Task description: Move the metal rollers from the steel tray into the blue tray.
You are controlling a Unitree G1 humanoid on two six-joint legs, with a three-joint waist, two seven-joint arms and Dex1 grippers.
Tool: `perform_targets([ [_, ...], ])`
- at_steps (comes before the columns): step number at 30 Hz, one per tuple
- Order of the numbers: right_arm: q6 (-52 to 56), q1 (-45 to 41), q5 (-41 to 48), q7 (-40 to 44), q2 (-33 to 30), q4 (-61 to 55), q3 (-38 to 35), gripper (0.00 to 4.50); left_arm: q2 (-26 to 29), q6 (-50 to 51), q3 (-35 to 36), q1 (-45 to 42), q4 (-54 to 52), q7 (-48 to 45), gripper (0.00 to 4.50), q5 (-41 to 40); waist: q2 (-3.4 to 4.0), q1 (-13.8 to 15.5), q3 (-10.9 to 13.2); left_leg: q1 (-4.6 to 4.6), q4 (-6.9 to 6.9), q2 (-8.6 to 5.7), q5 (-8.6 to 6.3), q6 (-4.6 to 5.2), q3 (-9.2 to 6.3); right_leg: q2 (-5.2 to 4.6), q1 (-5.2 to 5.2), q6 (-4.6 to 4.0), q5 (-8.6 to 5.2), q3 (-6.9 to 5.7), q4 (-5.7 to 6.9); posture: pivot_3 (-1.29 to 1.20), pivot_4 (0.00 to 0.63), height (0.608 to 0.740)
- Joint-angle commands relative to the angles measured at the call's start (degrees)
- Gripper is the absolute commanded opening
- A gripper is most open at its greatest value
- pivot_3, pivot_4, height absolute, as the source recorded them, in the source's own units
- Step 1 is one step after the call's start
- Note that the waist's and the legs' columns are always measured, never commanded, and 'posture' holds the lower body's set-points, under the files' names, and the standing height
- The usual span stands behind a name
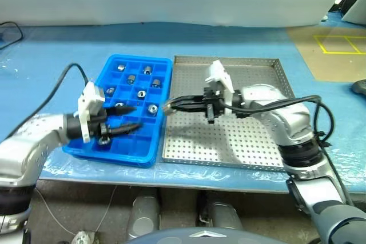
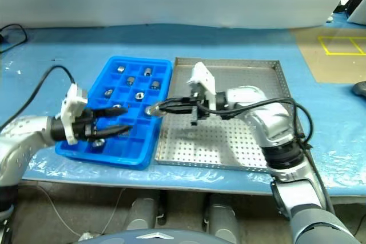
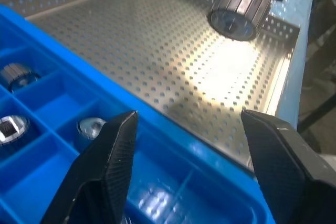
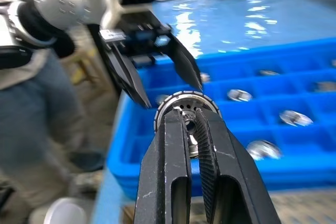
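Left fingers spread and empty over the blue tray; right fingers pinched on one roller.

The left gripper (image 1: 130, 119) hangs over the bright blue plastic compartment tray (image 1: 162, 67), its black fingers (image 3: 113, 153) spread wide, holding nothing. Small shiny silver metal rollers (image 1: 147, 70) lie in the tray's cells, toward 12 o'clock of that gripper. At 3 o'clock the right gripper (image 1: 170, 105) pinches one ribbed silver roller (image 4: 185, 109) over the seam with the square perforated steel tray (image 1: 229, 141) on the blue-covered counter (image 1: 51, 55).

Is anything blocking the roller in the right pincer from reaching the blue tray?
Possibly: the open left pincer hovers over the blue tray near the roller held by the right pincer.
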Motion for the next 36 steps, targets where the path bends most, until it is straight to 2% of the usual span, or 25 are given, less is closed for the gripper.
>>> perform_targets([
  [1, -0.54, -2.8, 0.81, 1.17, 2.65, 4.23, 1.01, 0.0, 1.01, -3.05, 4.01, 3.69, -5.22, -0.26, 3.31, -0.56, -0.01, 0.94, 0.0, 0.0, 0.0, -0.01, 0.0, -0.01, 0.0, -0.01, 0.0, 0.0, 0.0, 0.01, 0.01, 0.27, 0.15, 0.74],
  [7, -2.68, -3.92, -1.57, 4.48, 6.11, 12.52, 5.44, 0.0, 1.62, -1.15, 11.0, 11.48, -9.51, 2.13, 3.31, -2.81, -0.03, 2.84, 0.0, 0.13, 0.0, 0.02, 0.05, -0.12, 0.02, -0.02, 0.09, 0.0, 0.0, 0.03, 0.11, 0.36, 0.15, 0.74],
  [11, -2.52, -4.13, -2.71, 6.01, 7.89, 17.39, 7.11, 0.0, 1.16, 0.29, 13.54, 13.36, -11.27, 4.75, 3.31, -4.9, -0.03, 3.38, 0.0, 0.11, -0.12, 0.02, 0.07, -0.16, 0.03, -0.02, 0.01, 0.0, 0.0, 0.03, 0.09, 0.38, 0.15, 0.74],
  [25, -4.65, -4.0, -7.05, 4.85, 8.93, 23.51, 5.87, 0.0, 1.33, 1.03, 11.59, 11.58, -11.34, 8.85, 3.31, -6.53, -0.03, 5.54, 0.0, 0.1, -0.17, 0.01, 0.12, -0.25, 0.05, -0.01, -0.04, 0.01, 0.0, 0.06, 0.11, 0.37, 0.15, 0.74],
  [29, -0.9, -3.19, -5.6, 5.45, 8.92, 21.92, 5.88, 1.21, 1.32, 0.79, 10.43, 9.67, -9.62, 8.7, 3.34, -5.91, -0.03, 5.63, 0.0, 0.12, -0.2, 0.02, 0.14, -0.29, 0.06, 0.0, -0.07, 0.01, 0.0, 0.07, 0.14, 0.36, 0.15, 0.74],
  [36, 4.41, -2.29, -3.15, 5.88, 6.16, 17.01, 4.38, 3.69, 1.49, 0.14, 8.55, 6.76, -7.18, 8.32, 3.34, -5.16, -0.04, 5.79, -0.01, 0.1, -0.2, 0.02, 0.24, -0.44, 0.07, 0.0, -0.09, 0.01, 0.0, 0.08, 0.14, 0.34, 0.15, 0.74],
])
